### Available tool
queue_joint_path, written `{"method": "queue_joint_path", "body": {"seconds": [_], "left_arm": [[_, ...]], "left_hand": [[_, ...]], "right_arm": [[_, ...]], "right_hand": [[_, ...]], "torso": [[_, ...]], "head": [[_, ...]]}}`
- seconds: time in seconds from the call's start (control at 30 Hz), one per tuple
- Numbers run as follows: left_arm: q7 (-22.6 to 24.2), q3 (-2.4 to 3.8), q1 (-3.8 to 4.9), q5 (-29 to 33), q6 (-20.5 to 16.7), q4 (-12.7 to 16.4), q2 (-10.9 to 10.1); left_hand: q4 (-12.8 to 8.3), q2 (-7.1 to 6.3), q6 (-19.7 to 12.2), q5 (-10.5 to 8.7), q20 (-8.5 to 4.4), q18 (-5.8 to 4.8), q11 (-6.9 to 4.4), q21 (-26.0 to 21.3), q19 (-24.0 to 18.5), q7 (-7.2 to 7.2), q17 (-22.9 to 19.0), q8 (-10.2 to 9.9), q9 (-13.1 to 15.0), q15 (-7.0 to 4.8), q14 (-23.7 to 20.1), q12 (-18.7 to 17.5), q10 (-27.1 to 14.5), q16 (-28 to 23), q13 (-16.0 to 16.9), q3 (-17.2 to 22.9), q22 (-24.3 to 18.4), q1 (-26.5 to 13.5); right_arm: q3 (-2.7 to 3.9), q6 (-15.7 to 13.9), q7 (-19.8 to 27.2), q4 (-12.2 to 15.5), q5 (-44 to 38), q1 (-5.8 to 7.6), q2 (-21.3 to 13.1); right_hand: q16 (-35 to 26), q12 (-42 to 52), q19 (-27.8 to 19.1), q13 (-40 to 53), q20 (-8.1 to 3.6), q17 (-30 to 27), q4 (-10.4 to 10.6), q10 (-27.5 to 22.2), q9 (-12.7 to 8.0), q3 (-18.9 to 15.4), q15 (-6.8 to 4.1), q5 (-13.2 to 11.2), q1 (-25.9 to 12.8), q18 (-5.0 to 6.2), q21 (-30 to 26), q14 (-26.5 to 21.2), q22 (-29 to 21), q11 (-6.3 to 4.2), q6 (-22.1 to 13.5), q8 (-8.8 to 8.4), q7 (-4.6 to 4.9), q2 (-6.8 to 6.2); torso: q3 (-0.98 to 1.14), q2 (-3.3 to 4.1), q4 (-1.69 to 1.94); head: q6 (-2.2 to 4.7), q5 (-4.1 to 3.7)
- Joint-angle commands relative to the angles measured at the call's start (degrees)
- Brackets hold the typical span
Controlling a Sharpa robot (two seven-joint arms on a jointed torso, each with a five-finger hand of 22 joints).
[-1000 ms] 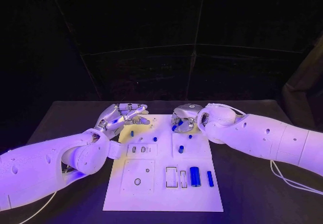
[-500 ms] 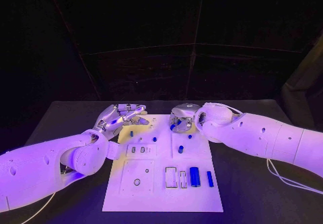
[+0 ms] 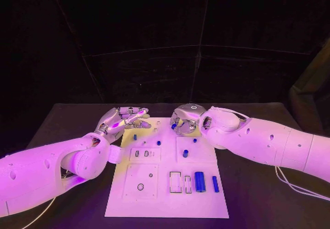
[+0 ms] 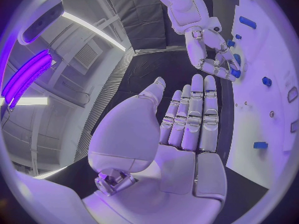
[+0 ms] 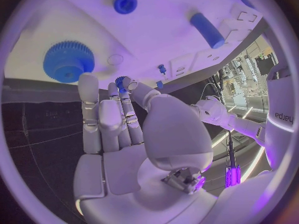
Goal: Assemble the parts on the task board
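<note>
White board fills the lower middle of my head view; my silver right hand hovers at its far edge, left hand beside it. Left wrist: flat, spread, empty. Right wrist: small blue toothed gear pinched at my fingertips, large gear beyond. Thin pinch; tilt could drop it. Target seat hidden.

Both arms reach in over the table toward the far end. The left hand sits at the far left, palm turned sideways, fingers stretched out side by side and thumb on top, nothing in it. The right hand hangs just right of it, palm down, pinching a small blue gear between thumb and fingertip.
</note>
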Motion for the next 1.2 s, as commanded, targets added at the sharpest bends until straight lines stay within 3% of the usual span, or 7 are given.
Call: {"method": "queue_joint_path", "body": {"seconds": [0.03,0.13,0.4,0.63,0.97,1.2], "left_arm": [[-0.25,0.04,0.11,0.68,0.31,-0.04,-0.1],[-0.3,0.04,0.12,1.67,0.02,-0.26,-0.07],[-0.23,0.05,0.17,2.44,0.14,-0.42,0.06],[-0.25,0.05,0.19,2.56,0.22,-0.56,0.18],[-0.25,0.05,0.3,2.59,0.35,-0.49,0.15],[-0.3,0.06,0.34,2.59,0.36,-0.64,0.19]], "left_hand": [[-0.45,-0.01,-0.16,-0.08,0.07,0.27,0.37,-0.17,0.39,0.36,0.09,-0.28,-0.05,0.33,-0.1,-0.28,0.04,-0.24,-0.08,0.0,-0.07,-0.38],[-0.61,0.05,-0.34,-0.07,0.1,0.27,0.46,-0.33,0.44,0.49,0.19,-0.44,-0.06,0.38,-0.19,-0.36,-0.12,-0.34,-0.11,0.07,-0.15,-0.41],[-0.62,0.07,-0.35,-0.07,0.1,0.27,0.46,-0.34,0.44,0.5,0.2,-0.45,-0.06,0.39,-0.19,-0.36,-0.13,-0.34,-0.11,0.08,-0.16,-0.41],[-0.64,0.1,-0.36,-0.07,0.11,0.27,0.47,-0.36,0.46,0.51,0.22,-0.46,-0.06,0.39,-0.19,-0.36,-0.13,-0.35,-0.11,0.1,-0.17,-0.41],[-0.67,0.11,-0.38,-0.07,0.11,0.27,0.48,-0.38,0.47,0.52,0.24,-0.48,-0.06,0.4,-0.2,-0.36,-0.15,-0.36,-0.12,0.11,-0.18,-0.42],[-0.67,0.11,-0.38,-0.07,0.11,0.27,0.48,-0.38,0.47,0.52,0.24,-0.48,-0.06,0.4,-0.2,-0.36,-0.15,-0.36,-0.12,0.11,-0.18,-0.42]], "right_arm": [[0.06,-8.0,1.23,-0.35,0.81,0.14,0.32],[0.07,-9.01,1.41,-2.09,1.13,0.15,1.48],[0.08,-8.99,1.5,-6.09,1.37,0.15,4.57],[0.08,-6.07,2.59,-9.47,1.54,0.16,7.62],[0.09,-4.09,2.24,-11.82,0.87,0.16,10.16],[0.08,-3.37,2.14,-12.48,0.64,0.16,11.08]], "right_hand": [[0.25,-0.01,-0.36,-0.16,0.02,0.11,0.05,0.16,-0.02,0.6,-0.37,0.43,-0.14,-0.24,0.34,0.69,0.17,0.17,0.19,-0.08,0.17,-0.54],[0.45,-0.19,-0.46,-0.21,0.06,0.3,0.11,-0.11,-0.06,1.07,-0.31,0.65,-0.2,-0.26,0.58,0.69,0.33,0.26,0.03,-0.17,0.23,-0.82],[0.72,-0.31,-0.64,-0.22,0.18,0.51,0.55,-0.35,-0.1,1.48,-0.19,0.61,-0.74,-0.27,0.89,0.69,0.5,0.4,-0.2,-0.24,0.36,-1.27],[0.81,-0.45,-0.77,-0.25,0.27,0.49,0.92,-0.74,-0.14,1.73,-0.1,0.69,-1.1,-0.27,1.08,0.66,0.62,0.51,-0.51,-0.32,0.43,-1.54],[0.95,-0.5,-0.85,-0.26,0.35,0.6,1.21,-1.03,-0.17,1.83,-0.01,0.68,-1.36,-0.28,1.26,0.65,0.77,0.6,-0.78,-0.36,0.52,-1.81],[0.97,-0.5,-0.88,-0.26,0.37,0.6,1.29,-1.1,-0.17,1.84,0.01,0.65,-1.45,-0.28,1.3,0.64,0.77,0.62,-0.85,-0.36,0.54,-1.92]], "torso": [[-0.1,0.09,0.11],[-0.01,0.16,0.11],[-0.16,0.41,0.26],[-0.44,0.67,0.65],[-0.54,0.82,0.77],[-0.44,0.86,0.65]], "head": [[0.21,0.11],[0.37,0.16],[0.65,0.16],[0.68,0.13],[0.6,0.41],[0.57,0.58]]}}
